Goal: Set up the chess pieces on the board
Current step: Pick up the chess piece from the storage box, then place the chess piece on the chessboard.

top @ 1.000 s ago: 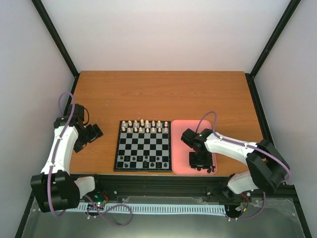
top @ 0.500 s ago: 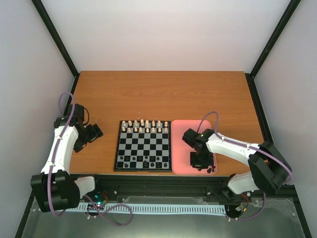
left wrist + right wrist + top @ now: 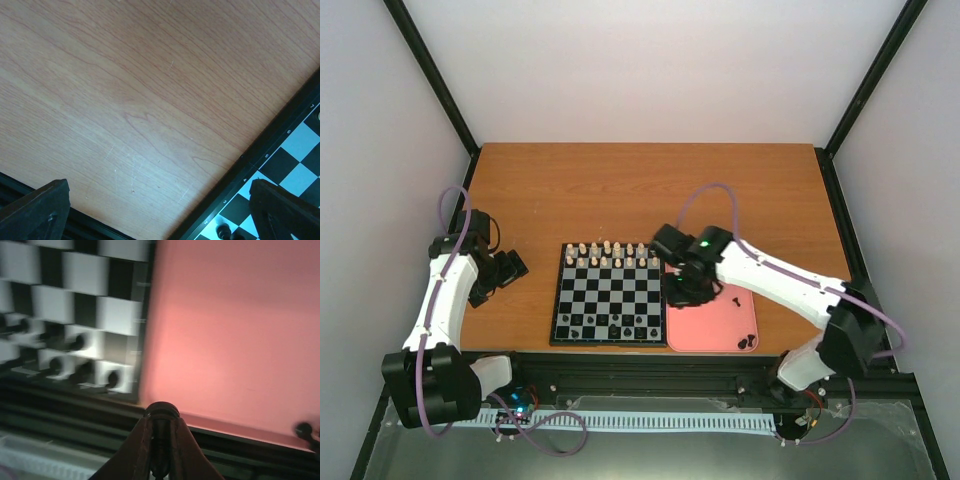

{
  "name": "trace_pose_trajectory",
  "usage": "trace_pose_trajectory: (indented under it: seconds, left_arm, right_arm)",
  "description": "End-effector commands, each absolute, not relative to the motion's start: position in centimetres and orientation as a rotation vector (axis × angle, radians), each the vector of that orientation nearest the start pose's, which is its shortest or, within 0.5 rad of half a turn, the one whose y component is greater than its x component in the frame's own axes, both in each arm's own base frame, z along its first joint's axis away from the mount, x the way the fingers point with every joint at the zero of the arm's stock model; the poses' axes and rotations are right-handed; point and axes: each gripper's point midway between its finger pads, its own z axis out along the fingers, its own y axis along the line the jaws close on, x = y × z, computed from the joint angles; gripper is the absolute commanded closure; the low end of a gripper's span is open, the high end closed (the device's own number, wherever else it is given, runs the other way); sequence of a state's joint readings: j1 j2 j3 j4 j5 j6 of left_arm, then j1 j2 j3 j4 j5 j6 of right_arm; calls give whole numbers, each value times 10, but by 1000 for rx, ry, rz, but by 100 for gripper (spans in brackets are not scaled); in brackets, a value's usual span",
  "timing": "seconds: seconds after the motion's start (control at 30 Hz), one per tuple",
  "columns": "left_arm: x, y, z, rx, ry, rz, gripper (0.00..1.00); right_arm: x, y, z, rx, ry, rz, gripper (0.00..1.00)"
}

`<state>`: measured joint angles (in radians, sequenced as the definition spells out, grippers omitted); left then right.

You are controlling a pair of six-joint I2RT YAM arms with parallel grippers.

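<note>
R gripper (image 3: 161, 424) is pressed tight on one black piece (image 3: 161, 410), its round top poking up betw. the fingertips, plain in the wrist view. From above, that arm reaches across the pink tray (image 3: 716, 322) and the gripper hangs over the tray's left edge, right beside the board (image 3: 560, 300), held piece clear of both. Rest of the black chess pieces (image 3: 605, 326) sit along the board's near rows. A couple are in the tray, incl. one at its near-right corner. Cream-white pieces (image 3: 608, 255) fill the two far rows. L gripper (image 3: 508, 268) is spread wide w/ nothing betw. the fingers, hovering above the table (image 3: 620, 190), off the board's left side near its near-left corner.
</note>
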<state>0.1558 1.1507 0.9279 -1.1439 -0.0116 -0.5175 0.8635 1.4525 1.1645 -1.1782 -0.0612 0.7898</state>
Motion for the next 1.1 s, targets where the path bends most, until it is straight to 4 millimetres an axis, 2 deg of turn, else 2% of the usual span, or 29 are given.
trace_pose_trajectory:
  seconds: [0.0, 0.2, 0.27, 0.4, 0.6, 1.07]
  left_arm:
    - [215, 34, 123, -936, 2752, -48, 0]
    - [214, 35, 126, -934, 2739, -45, 0]
    - [214, 36, 126, -937, 2737, -43, 0]
    - [214, 36, 127, -937, 2734, -40, 0]
    - [215, 36, 126, -935, 2734, -42, 0]
    - [215, 34, 125, -932, 2739, -51, 0]
  right_arm:
    - [148, 275, 133, -387, 3116, 224, 96]
    - [133, 376, 137, -719, 3046, 328, 96]
    - [129, 399, 131, -795, 3032, 337, 96]
    - [130, 428, 120, -888, 3006, 370, 96]
    - [126, 449, 98, -957, 3028, 396, 96]
    - [125, 457, 72, -997, 3067, 361, 96]
